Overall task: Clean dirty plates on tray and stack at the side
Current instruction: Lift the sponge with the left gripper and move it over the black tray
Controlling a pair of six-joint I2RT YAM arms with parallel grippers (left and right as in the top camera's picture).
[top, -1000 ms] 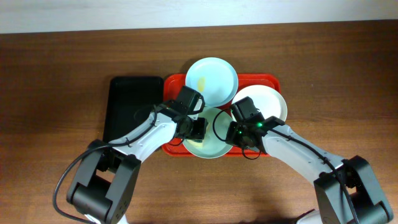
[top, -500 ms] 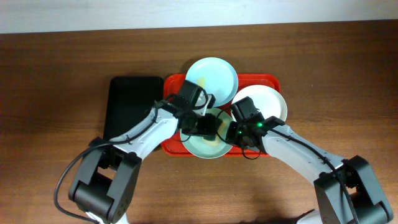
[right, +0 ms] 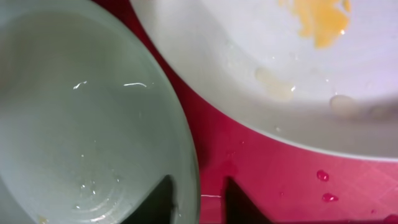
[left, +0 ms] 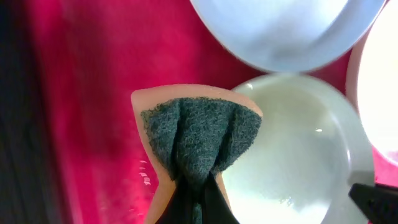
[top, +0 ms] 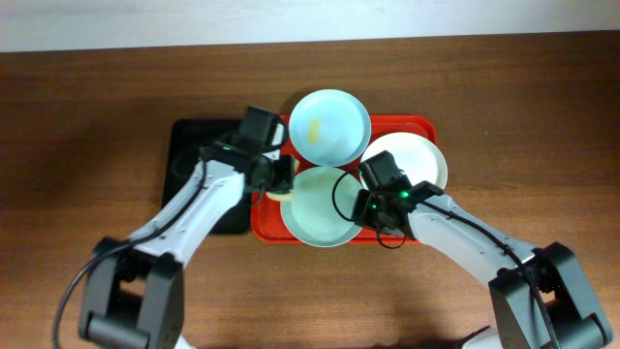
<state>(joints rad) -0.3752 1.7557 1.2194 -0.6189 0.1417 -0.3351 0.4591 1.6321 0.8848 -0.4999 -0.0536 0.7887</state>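
The left gripper [left: 194, 196] is clamped on a folded sponge [left: 198, 134], green scouring face outward, hanging over the left part of the red tray [left: 93, 93], just off the front plate [top: 318, 208]. That mint plate lies at the tray's front edge, and from overhead its near side seems to overhang the tray rim. The right gripper [right: 200, 200] has its jaws apart, astride this plate's rim: one finger inside the bowl, the other over bare tray, with a gap showing on the outer side, so nothing is pinched.

Likely trouble:
- The front plate looks wet and glossy. A shallow bite on so thin a rim could let it slide out or swing down as it lifts.
- Overhanging the tray's front edge, it may tip or skate off if a finger pushes the rim rather than closing on it.
- The rear plate [top: 334, 121] and the white plate [top: 421, 155], at the tray's back and right, sit very close to it; I cannot tell whether they overlap. Dragging it out could shove or rattle them.
- Both carry a yellow smear [right: 320, 18], so stacking them early would soil a clean plate.
- Droplets [right: 323, 176] on the tray floor make sliding easier.
- The sponge arm is near the black tray [top: 199, 160], just left of the red one, and could knock it
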